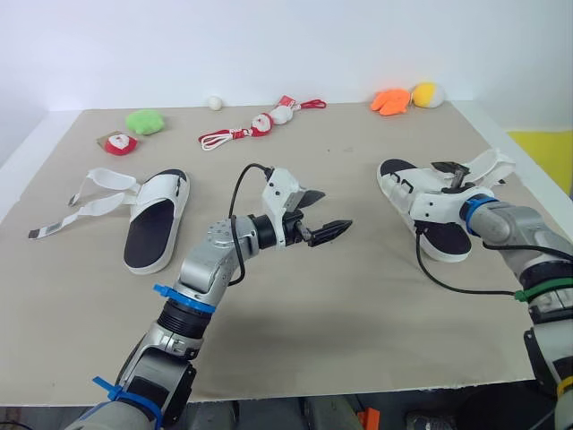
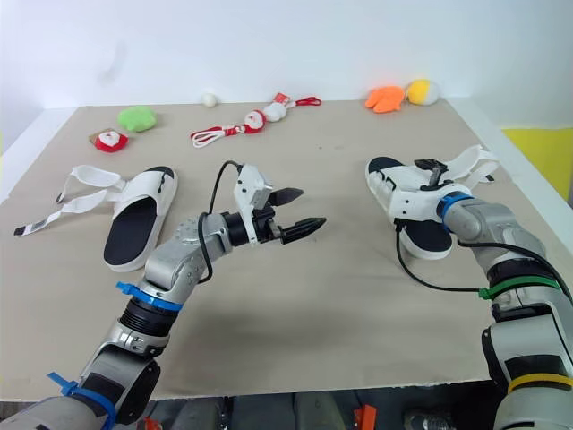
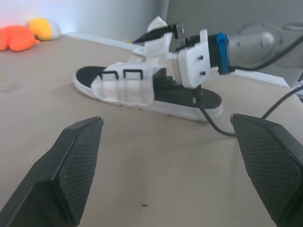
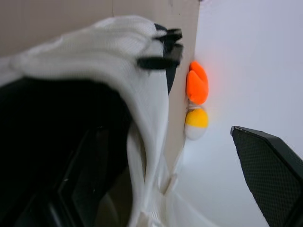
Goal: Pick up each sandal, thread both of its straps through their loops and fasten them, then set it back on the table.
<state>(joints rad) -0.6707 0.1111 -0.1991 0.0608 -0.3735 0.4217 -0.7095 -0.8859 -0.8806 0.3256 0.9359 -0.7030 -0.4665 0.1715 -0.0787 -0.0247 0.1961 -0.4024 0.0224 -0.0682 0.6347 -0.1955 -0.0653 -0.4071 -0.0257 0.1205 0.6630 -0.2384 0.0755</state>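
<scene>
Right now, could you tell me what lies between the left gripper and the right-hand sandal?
Nothing: only bare table separates the open left gripper from the sandal, as the left wrist view and both eye views show.

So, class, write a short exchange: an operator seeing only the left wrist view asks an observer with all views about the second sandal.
Operator: I see a sandal ahead. Where's the other?
Observer: The second sandal lies on the left side of the table, sole down.
Operator: Are its straps fastened?
Observer: No, its straps lie spread loose on the table.
</scene>
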